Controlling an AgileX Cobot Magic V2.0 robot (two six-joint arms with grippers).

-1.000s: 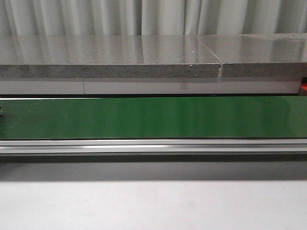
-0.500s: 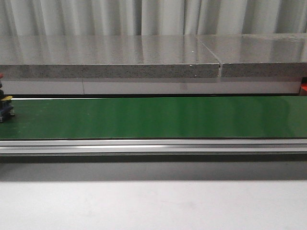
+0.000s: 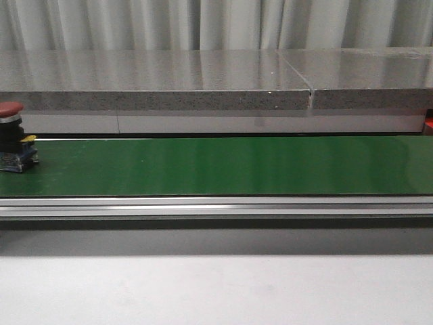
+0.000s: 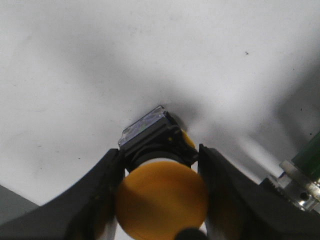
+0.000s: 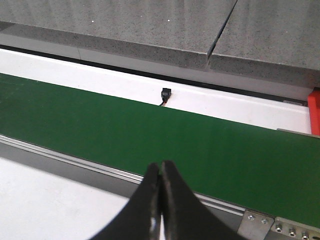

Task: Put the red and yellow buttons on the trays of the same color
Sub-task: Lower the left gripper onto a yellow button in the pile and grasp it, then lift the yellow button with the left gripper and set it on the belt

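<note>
So here's the setup: a red button [image 3: 12, 139] is sitting on the green belt [image 3: 223, 166] at its far left end, standing upright with the red cap on top and the dark body plus a bit of yellow and blue underneath. It's only partly in the front view, cut off by the edge.

The left gripper [image 4: 161, 200] is already busy, its fingers clamped on either side of a yellow button [image 4: 161, 197], held over a plain white surface [image 4: 100, 60]; the button's clear-edged base points away from the camera. You can just see a corner of the belt frame off to one side there, so that arm is just beside the belt, not over it. No yellow tray visible in any view, so can't say how close it is to dropping off.

The right gripper [image 5: 160, 200] has its fingers pressed together with nothing in them, hovering over the near rail of the belt [image 5: 75, 162].

Key bit imo: the red button is at the left end of the belt, so it's on the left arm's side, but that arm is full. The right one is free, and no red button shows on the belt in its view. I'd guess it takes the red one as the belt brings it nearer.
</note>
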